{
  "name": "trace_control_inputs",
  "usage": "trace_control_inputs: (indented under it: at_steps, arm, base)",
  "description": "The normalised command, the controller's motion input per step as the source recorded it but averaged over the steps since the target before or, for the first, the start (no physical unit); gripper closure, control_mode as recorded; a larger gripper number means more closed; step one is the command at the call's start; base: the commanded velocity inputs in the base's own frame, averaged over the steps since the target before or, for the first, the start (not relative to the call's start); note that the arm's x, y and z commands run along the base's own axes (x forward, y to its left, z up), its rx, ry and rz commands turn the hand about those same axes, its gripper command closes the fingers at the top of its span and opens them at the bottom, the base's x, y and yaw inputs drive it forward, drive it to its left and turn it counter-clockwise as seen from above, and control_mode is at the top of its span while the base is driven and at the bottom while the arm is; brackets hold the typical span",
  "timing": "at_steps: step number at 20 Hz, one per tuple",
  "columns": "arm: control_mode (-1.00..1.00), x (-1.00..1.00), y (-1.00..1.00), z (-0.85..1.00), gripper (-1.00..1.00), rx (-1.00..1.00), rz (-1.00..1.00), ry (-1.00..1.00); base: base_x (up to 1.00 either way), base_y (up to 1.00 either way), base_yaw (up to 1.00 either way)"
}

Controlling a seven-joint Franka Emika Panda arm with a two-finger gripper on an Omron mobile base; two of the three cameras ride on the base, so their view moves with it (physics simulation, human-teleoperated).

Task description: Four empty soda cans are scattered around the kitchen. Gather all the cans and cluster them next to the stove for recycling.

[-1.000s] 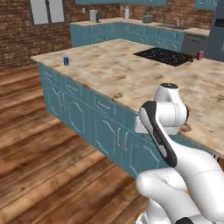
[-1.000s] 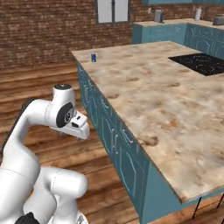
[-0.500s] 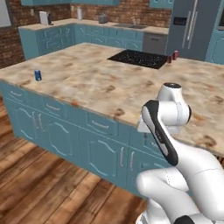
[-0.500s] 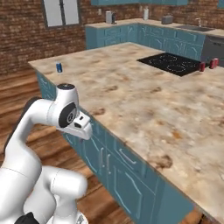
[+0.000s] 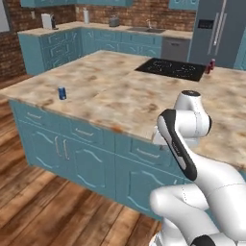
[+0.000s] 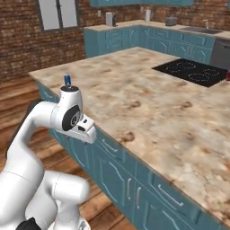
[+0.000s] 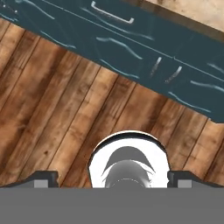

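A white robot arm is standing folded in front of a kitchen island, its gripper pointing down at the wooden floor beside the teal cabinet fronts. In the hand view the two dark fingertips are sitting far apart at the bottom corners, at about 7 and 5 o'clock, with a round white-and-grey part of the robot's own body showing between them against the floorboards.

In the left base view, a blue soda can is standing upright on the island's mottled beige countertop, at about 9 o'clock in the picture and close to the counter's near edge. The black stove is lying flush in the counter at about 1 o'clock, well apart from the blue can. A red soda can is standing just beside the stove's right-hand edge, toward 2 o'clock; a second small can seems to be next to it, but it is too small to tell for certain.

In the right base view, the blue can is showing just above the arm's upper joint, at about 10 o'clock, near the island's far corner, while the stove is sitting at 2 o'clock. A steel refrigerator is rising behind the island, and teal cabinets are running along the brick back wall.
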Motion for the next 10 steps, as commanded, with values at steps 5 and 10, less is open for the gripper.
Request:
trace_control_inputs:
  at_steps: [5, 10]
  arm:
    - [1.0, 0.0, 0.0, 0.0, -1.0, 0.0, 0.0, 0.0]
    - [1.0, 0.0, 0.0, 0.0, -1.0, 0.0, 0.0, 0.0]
  base:
    - [0.99, 1.0, -0.14]
    - [1.0, 1.0, -0.16]
